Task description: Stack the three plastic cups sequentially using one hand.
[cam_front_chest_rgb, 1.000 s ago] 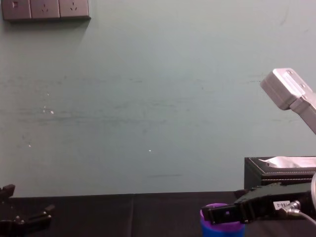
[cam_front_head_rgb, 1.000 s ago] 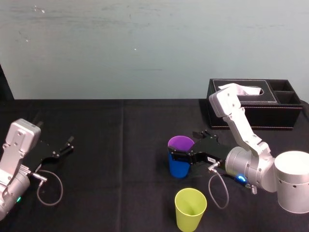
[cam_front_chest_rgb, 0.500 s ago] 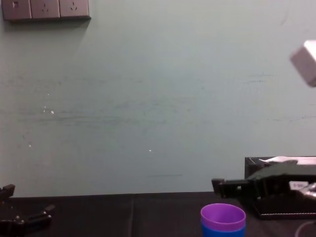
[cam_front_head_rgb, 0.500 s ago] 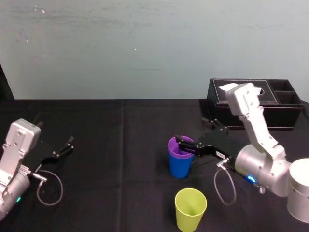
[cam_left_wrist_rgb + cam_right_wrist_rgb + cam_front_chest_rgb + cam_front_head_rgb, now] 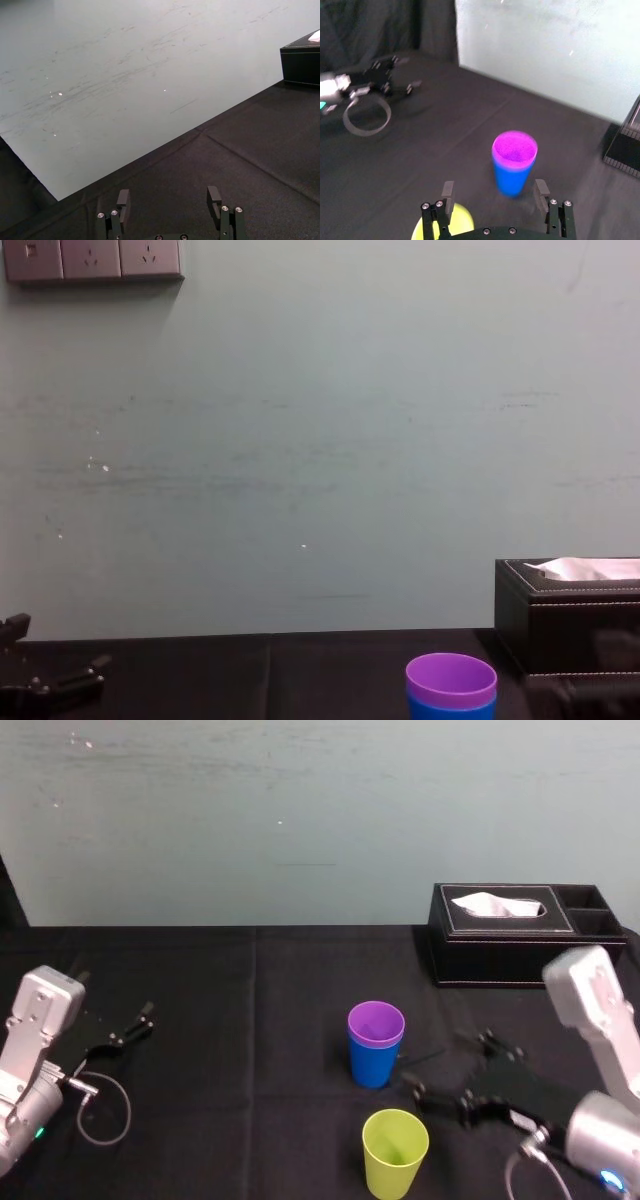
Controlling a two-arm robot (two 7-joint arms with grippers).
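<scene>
Right gripper (image 5: pixel 493 185): empty, fingers spread wide, low over the near right of the table (image 5: pixel 250 1020), just right of the yellow-green cup.

Right arm: silver wrist at the near right corner, forearm rising along the right edge; fingers reach left and slightly far, towards the cups.

Yellow-green cup (image 5: pixel 395 1152): upright, mouth up, nearest item, standing alone. Judged the last cup to be stacked.

Step in hand, as judged: grasping this cup. Do it well by setting one finger on each side of the wall, below the rim, and closing gently, since the smooth taper may slip or tip. Lift clear before carrying it far, then lower it straight into the purple cup.

Purple cup (image 5: pixel 376 1020): nested in the blue cup (image 5: pixel 372 1065), rim showing above it; stack upright at table centre, apart from the gripper.

Left gripper (image 5: pixel 168 194): fingers apart, holding nothing, parked at the left of the table.

Tissue box (image 5: pixel 500 945): black, far right, against the wall.
</scene>
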